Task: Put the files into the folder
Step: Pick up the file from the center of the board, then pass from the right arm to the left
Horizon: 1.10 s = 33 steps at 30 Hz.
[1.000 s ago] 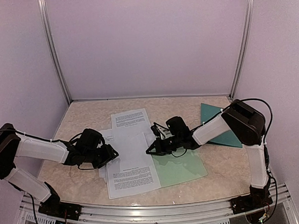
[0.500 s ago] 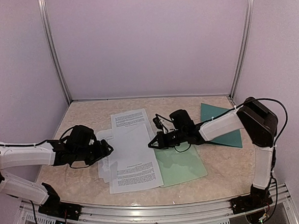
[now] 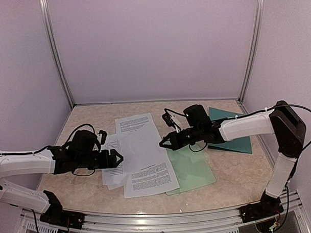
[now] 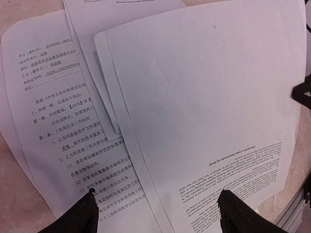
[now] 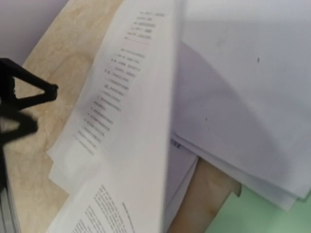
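**Both grippers above the paper pile – folder off to the right**

The files (image 3: 141, 150) lie in a loose, fanned heap on the middle of the tabletop (image 3: 89, 124), printed sides up; the top sheet is angled across the others, and its right edge overlaps the pale green clipboard (image 3: 196, 171) lying flat beside the heap. The left gripper (image 3: 114, 159) comes in low from the left and hovers at the heap's left edge; on the left wrist view its two black fingers (image 4: 80, 216) are spread wide, with the overlapping sheets directly beneath and between them, holding nothing. The right gripper (image 3: 163, 143) reaches in from the other side and meets the right edge of the top sheet; on the right wrist view a sheet rises close and blurred in front of the lens and hides the fingers – they are pinched on the paper. The folder (image 3: 240, 142), dark teal, lies flat by the far right corner, partly under the right arm; it is well apart from the files, beyond the clipboard, with neither gripper on it.
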Each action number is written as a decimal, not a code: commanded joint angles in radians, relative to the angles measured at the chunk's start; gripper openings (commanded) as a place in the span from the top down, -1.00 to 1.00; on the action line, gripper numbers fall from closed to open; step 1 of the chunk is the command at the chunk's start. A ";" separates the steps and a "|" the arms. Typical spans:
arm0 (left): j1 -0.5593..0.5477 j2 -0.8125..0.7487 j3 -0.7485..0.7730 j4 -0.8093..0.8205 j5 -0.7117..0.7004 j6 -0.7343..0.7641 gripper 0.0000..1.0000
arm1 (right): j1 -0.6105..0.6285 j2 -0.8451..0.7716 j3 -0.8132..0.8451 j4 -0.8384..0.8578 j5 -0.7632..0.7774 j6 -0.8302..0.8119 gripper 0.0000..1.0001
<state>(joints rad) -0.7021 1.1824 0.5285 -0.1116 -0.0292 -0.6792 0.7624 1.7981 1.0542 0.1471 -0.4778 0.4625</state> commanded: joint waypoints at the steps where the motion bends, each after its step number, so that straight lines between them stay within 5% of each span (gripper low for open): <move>1: -0.072 -0.052 0.052 0.040 0.083 0.275 -0.65 | -0.007 -0.031 0.066 -0.202 0.011 -0.195 1.00; 15: -0.085 0.024 0.351 -0.142 0.293 0.888 -0.90 | 0.018 -0.213 0.124 -0.563 -0.030 -0.592 1.00; 27: -0.001 0.185 0.539 -0.322 0.548 1.122 -0.97 | 0.077 -0.350 0.073 -0.684 -0.025 -0.712 1.00; 33: 0.024 0.297 0.640 -0.372 0.682 1.192 -0.85 | 0.094 -0.356 0.081 -0.724 -0.001 -0.747 1.00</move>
<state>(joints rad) -0.6933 1.4128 1.0988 -0.4065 0.5110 0.4240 0.8413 1.4609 1.1431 -0.5217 -0.4969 -0.2428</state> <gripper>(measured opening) 0.952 0.003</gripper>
